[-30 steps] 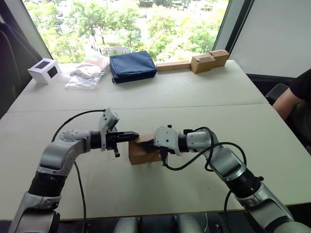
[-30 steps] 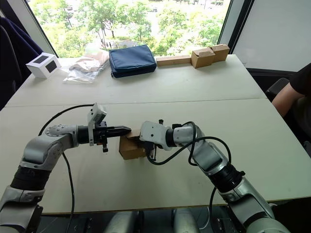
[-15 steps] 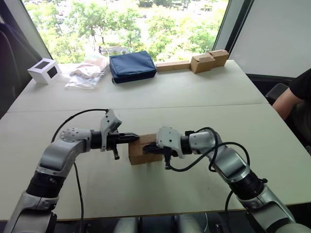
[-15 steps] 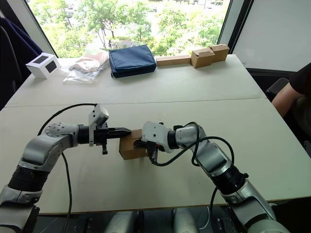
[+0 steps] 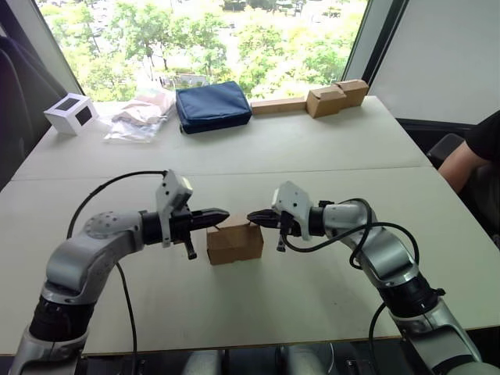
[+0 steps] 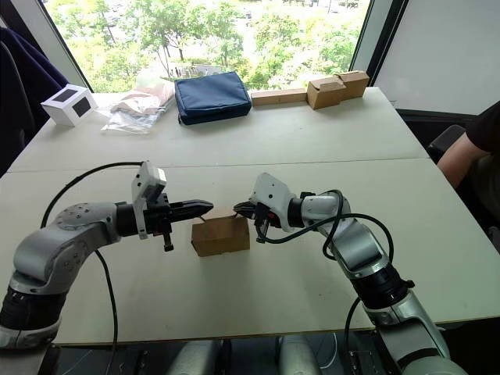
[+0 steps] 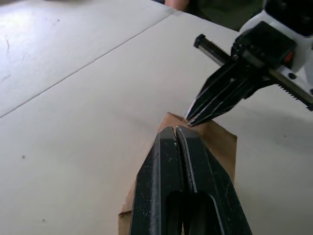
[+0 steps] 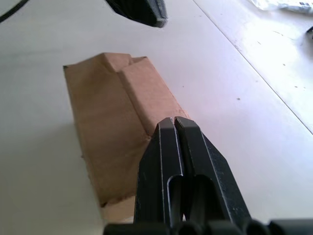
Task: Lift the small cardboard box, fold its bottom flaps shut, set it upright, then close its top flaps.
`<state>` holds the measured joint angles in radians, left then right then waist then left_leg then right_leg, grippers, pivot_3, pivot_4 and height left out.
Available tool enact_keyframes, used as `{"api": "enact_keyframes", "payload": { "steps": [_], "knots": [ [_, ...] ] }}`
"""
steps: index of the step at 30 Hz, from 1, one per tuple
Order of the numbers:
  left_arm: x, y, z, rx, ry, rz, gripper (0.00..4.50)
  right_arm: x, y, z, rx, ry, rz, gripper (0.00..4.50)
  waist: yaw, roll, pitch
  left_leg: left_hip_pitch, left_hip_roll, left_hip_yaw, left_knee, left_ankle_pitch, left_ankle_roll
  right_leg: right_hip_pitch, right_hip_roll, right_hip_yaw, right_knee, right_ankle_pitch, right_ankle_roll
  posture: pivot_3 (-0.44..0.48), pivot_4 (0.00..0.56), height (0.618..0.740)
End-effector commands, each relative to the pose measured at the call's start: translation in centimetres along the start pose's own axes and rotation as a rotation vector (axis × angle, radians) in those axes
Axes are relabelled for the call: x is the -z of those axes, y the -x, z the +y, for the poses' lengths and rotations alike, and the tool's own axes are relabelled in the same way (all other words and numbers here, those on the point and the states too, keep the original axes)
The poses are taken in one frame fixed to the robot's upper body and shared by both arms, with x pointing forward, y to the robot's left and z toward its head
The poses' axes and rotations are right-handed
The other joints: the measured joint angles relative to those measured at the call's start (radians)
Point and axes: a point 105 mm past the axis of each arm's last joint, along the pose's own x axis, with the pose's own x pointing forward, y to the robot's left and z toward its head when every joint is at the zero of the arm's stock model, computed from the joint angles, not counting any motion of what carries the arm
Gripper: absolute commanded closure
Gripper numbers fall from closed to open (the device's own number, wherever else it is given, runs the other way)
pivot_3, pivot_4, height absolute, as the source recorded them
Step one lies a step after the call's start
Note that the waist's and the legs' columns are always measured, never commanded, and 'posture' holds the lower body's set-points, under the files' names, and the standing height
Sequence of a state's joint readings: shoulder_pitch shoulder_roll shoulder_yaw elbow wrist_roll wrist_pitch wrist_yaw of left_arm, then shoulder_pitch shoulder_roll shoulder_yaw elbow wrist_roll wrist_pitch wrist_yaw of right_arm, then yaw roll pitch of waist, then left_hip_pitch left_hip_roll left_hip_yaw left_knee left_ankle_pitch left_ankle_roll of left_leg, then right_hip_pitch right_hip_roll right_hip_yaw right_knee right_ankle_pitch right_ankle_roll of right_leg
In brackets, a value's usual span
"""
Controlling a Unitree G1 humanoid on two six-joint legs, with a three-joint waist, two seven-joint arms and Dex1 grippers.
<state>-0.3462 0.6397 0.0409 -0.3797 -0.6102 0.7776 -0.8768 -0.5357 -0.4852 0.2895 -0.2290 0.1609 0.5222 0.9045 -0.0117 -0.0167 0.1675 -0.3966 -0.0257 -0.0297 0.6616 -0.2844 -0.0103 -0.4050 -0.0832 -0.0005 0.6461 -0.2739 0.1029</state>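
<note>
Since the earlier frames the right pincer (image 5: 256, 218) has pulled back off the box (image 5: 233, 243); it now hovers clenched just above the box's right top edge. Opposite it, the left pincer (image 5: 222, 214) hangs clenched over the left edge, tip to tip. Below both, the box stands on the desk (image 5: 312, 156), top flaps (image 8: 117, 93) folded down. Judged: closing is nearly done; next, press the seam flat. From the right wrist, the notched seam shows.

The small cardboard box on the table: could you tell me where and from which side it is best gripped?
Probably by the two short ends of the small cardboard box, one gripper per side: it lies lengthwise between the shut left gripper and right gripper, both hovering just above it.
</note>
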Motion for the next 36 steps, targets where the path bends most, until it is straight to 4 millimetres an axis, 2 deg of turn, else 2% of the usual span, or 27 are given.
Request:
{"api": "enact_keyframes", "payload": {
  "steps": [1,7,14,24,25,30,33,36],
  "knots": [
    [0.7,-0.9,-0.5,-0.024,-0.036,0.017,4.47,-1.5,-0.7,0.4,-0.017,0.075,-0.034,4.50,0.000,0.000,0.000,0.000,0.000,0.000,0.000,0.000,0.000,0.000,0.000,0.000,0.000,0.000,0.000,0.000,0.150,0.737],
    [1.9,-1.1,-0.2,-0.053,-0.034,0.047,4.47,-0.9,-1.6,1.5,-0.056,0.103,-0.007,4.50,0.001,0.000,0.000,0.000,0.000,0.000,0.000,0.000,0.000,0.000,0.000,0.000,0.000,0.000,0.000,0.000,0.150,0.737],
    [3.2,-1.2,-0.2,-0.047,-0.055,0.100,4.47,-0.3,-2.2,1.5,-0.060,0.131,0.027,4.50,0.000,0.000,0.000,0.000,0.000,0.000,0.000,0.000,0.000,0.000,0.000,0.000,0.000,0.000,0.000,0.000,0.150,0.737],
    [3.0,-1.1,0.3,-0.070,-0.058,0.091,4.47,-0.2,-2.4,1.2,-0.055,0.134,0.028,4.50,0.000,0.000,0.000,0.000,0.000,0.000,0.000,0.000,0.000,0.000,0.000,-0.001,0.000,0.000,0.000,0.000,0.150,0.737],
    [2.6,-1.0,0.6,-0.082,-0.063,0.077,4.47,-0.3,-2.4,1.2,-0.051,0.130,0.024,4.50,0.000,0.000,0.000,0.000,0.000,0.000,0.000,0.000,0.000,0.000,0.000,-0.001,0.000,0.000,0.000,0.000,0.150,0.737],
    [-2.3,0.6,1.7,-0.190,-0.125,-0.163,4.47,-2.1,-1.4,0.3,-0.019,0.056,-0.088,4.50,0.001,0.000,0.000,0.000,0.000,0.000,0.000,0.000,0.000,0.000,0.000,-0.001,0.000,0.000,0.000,0.000,0.150,0.737],
    [-3.2,2.0,2.9,-0.216,-0.015,-0.160,4.47,-3.9,-0.1,-1.0,0.038,-0.014,-0.202,4.50,0.000,0.000,0.000,0.000,0.000,0.000,0.000,0.000,0.000,0.000,0.000,-0.001,0.000,0.000,0.000,0.000,0.150,0.737],
    [-3.6,3.3,3.6,-0.281,-0.041,-0.145,4.47,-4.7,1.3,-1.8,0.073,-0.088,-0.267,4.50,0.000,0.000,0.000,0.000,0.000,-0.001,0.000,0.000,0.000,0.000,0.000,-0.001,0.000,0.000,0.000,0.000,0.150,0.737]
  ]
}}
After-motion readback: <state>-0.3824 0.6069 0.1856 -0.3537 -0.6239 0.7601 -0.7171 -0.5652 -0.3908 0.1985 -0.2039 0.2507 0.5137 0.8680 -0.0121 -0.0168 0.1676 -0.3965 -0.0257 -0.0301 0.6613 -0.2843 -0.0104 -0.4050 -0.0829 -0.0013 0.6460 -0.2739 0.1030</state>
